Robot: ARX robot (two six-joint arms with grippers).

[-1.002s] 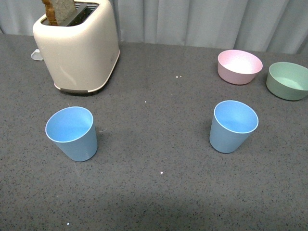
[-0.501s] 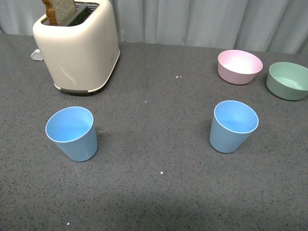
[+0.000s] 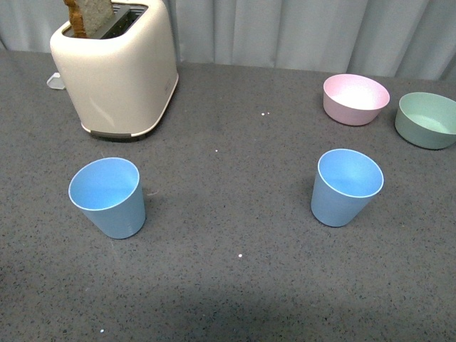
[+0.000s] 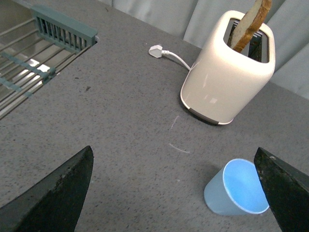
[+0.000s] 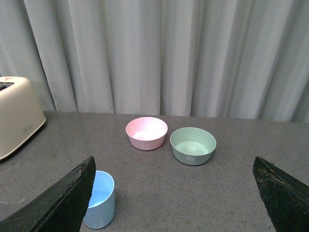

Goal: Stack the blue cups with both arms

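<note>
Left blue cup (image 3: 107, 197) stands upright on the grey countertop (image 3: 235, 214) in front of the toaster (image 3: 114, 68). Right blue cup (image 3: 347, 187) is upright too, well apart from it and nearer the pink bowl (image 3: 355, 98) and green bowl (image 3: 426, 119). Nothing stacked yet, and neither arm shows in the front view. Left gripper (image 4: 173, 148) and right gripper (image 5: 173, 158) are both spread wide and empty, up off the surface. Step in hand looks like the approach. Each cup sits off-centre in its wrist view, close to one finger, so centre each claw on its cup before descending. Grip the wall mid-height with a light squeeze; thin tapered plastic will likely slip or deform. Keep the right arm off the bowls and the left off the toaster.
</note>
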